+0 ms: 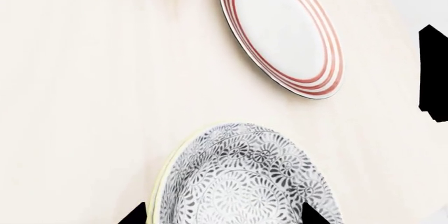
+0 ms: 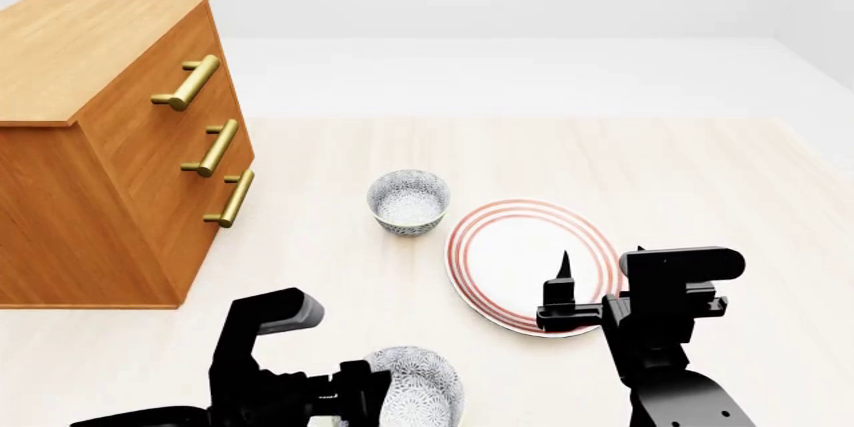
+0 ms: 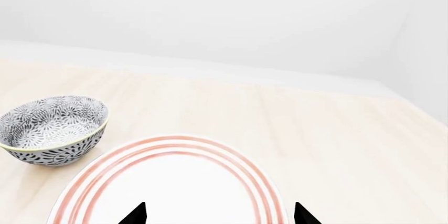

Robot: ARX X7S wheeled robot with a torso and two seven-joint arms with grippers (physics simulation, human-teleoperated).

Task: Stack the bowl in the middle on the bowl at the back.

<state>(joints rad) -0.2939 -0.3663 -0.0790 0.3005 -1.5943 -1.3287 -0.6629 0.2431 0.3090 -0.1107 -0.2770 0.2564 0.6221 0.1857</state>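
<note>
Two grey-blue speckled bowls show on the pale table. The bowl at the back point(image 2: 407, 200) point(image 3: 56, 129) stands upright beside the far left rim of the red-ringed plate. The nearer one, which I take as the bowl in the middle point(image 2: 416, 389) point(image 1: 248, 182), sits at the front by my left arm. My left gripper point(image 2: 363, 387) point(image 1: 225, 216) is open, one fingertip just outside the bowl's rim and the other over the bowl. My right gripper point(image 2: 561, 299) point(image 3: 219, 216) is open and holds nothing, hanging over the plate.
The white plate with red rings point(image 2: 534, 262) point(image 1: 284, 32) point(image 3: 175, 182) lies flat between the two bowls and to their right. A wooden dresser with brass handles point(image 2: 107, 147) stands at the left. A dark part of the right arm point(image 1: 434, 72) shows in the left wrist view.
</note>
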